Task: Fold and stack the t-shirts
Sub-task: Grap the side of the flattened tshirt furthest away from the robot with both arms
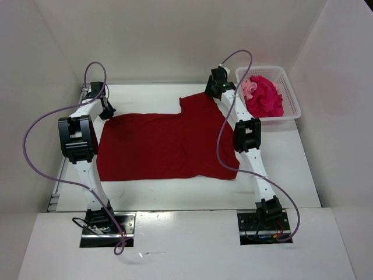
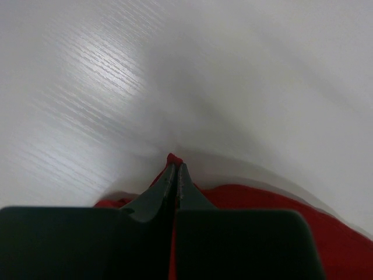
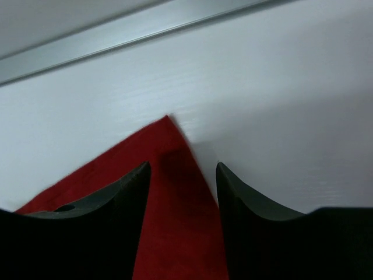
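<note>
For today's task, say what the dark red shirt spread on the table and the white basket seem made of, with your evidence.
The dark red shirt looks like soft matte cloth, perhaps knit cotton: it lies limp with gentle creases. The basket looks like moulded white plastic: rigid rim, mesh-like walls.

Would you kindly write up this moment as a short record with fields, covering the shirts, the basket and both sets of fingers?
dark red shirt: spread out on the table, folded in half lengthwise
magenta shirt: bunched in the basket, far right
light pink shirt: bunched in the basket beside the magenta one
left fingers: shut on the dark red shirt's far left corner
right fingers: open, astride a far corner of the dark red shirt
stack: none yet
</note>
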Motion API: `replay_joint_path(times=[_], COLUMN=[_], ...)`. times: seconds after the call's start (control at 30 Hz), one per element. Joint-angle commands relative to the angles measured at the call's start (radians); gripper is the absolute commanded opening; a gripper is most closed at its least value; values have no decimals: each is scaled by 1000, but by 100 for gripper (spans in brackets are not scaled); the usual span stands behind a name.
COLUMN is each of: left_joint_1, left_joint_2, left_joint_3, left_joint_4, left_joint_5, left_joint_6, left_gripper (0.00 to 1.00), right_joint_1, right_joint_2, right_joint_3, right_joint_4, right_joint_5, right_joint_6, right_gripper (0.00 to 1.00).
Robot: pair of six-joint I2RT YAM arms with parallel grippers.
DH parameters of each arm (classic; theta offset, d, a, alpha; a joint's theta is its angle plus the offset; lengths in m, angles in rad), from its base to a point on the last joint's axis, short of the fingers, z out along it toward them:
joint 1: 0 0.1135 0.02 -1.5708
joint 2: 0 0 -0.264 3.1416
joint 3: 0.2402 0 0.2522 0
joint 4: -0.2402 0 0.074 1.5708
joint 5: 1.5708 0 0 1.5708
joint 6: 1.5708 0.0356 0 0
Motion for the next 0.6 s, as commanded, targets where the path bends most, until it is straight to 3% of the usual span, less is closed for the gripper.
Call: replay_joint_path(times=[0.0, 0.23, 0.37, 0.57], left_joint_1=[4, -5, -5, -5], left_joint_2=[-55, -55, -76, -95], left_joint_3=[-12, -21, -44, -64], left_joint_4=[9, 19, 28, 28], left_joint_5=[19, 39, 39, 39], left_joint_6=[-7, -7, -18, -18], left_gripper=[0, 0, 0, 0], right_joint_1=[-5, -5, -5, -5], right_joint_2=[36, 36, 36, 45], right_joint_3=[47, 38, 38, 47], right_joint_4=[43, 91, 91, 81], right_joint_5=[-5, -59, -80, -116], right_joint_6=[-24, 10, 19, 50], right_gripper=[55, 56, 38, 19])
